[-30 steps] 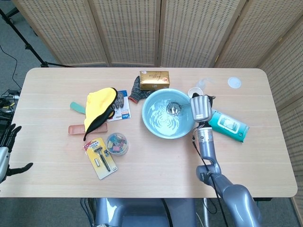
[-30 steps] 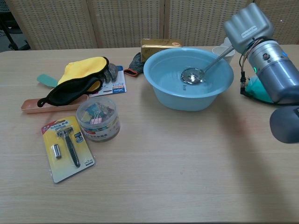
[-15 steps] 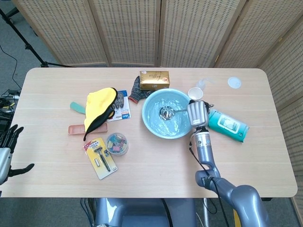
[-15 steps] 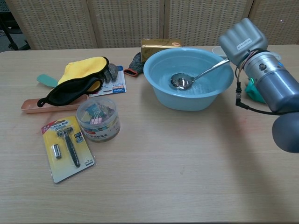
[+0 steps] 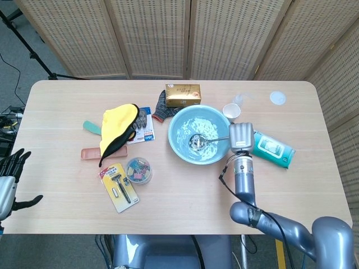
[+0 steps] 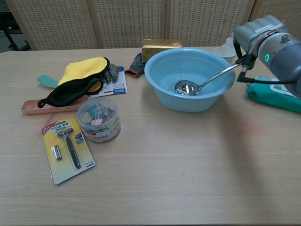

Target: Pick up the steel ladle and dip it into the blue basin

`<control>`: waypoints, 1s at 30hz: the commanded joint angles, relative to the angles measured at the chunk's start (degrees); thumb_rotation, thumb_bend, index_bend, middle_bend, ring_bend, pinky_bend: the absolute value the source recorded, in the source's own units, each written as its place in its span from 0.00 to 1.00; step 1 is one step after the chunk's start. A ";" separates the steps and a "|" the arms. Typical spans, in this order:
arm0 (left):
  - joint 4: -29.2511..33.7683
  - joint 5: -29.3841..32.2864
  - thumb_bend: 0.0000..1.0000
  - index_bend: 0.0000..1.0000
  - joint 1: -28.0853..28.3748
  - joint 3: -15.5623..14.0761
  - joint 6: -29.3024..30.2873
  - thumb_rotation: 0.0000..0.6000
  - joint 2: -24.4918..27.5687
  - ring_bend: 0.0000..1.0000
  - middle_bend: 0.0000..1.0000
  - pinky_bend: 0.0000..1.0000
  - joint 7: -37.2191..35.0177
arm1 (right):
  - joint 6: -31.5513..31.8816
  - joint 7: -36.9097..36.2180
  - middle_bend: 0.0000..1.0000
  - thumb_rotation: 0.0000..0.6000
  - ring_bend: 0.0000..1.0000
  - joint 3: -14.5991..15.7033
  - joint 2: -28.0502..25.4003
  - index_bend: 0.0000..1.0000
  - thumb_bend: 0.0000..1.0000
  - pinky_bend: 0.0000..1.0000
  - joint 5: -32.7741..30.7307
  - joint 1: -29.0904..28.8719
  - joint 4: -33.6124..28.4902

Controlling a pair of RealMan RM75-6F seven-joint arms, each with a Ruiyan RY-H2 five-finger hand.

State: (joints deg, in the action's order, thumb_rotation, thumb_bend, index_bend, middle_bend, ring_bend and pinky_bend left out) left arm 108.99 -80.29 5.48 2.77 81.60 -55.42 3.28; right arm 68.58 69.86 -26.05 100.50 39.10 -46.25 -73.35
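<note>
Two hands on this rig, but only the right hand (image 5: 240, 137) is doing anything: it's wrapped around the handle end of the steel ladle (image 6: 197, 84), just off the right rim of the blue basin (image 6: 164, 96). From there the handle slopes down and to the left over the rim, and the ladle's bowl sits low inside the basin, a bit right of centre, down in the water as far as I can tell. So the ladle stretches leftward from the hand, with the scoop end well inside the basin and the grip end outside it.

Left hand (image 5: 10, 179) is way over at the near left edge of the table, fingers spread, holding nothing.

Other stuff on the table: a teal wipes pack (image 5: 271, 149) just right of the right hand, a paper cup (image 5: 231, 111) beyond it, a gold box (image 5: 182, 94) behind the basin, a yellow cloth (image 6: 82, 75) to the left, a tub of clips (image 6: 98, 119) and a razor pack (image 6: 67, 149) nearer on the left.
</note>
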 commanded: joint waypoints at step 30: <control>-0.12 0.14 0.00 0.00 0.14 -0.02 -0.36 1.00 0.48 0.00 0.00 0.00 -1.10 | 9.25 0.85 1.00 1.00 0.94 -5.57 -9.47 0.86 1.00 1.00 -15.67 -6.13 -16.43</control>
State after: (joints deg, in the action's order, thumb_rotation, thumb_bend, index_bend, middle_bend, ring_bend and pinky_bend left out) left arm 108.88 -80.15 5.62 2.75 81.24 -54.95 2.17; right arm 77.50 70.48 -31.42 91.21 23.82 -52.01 -89.49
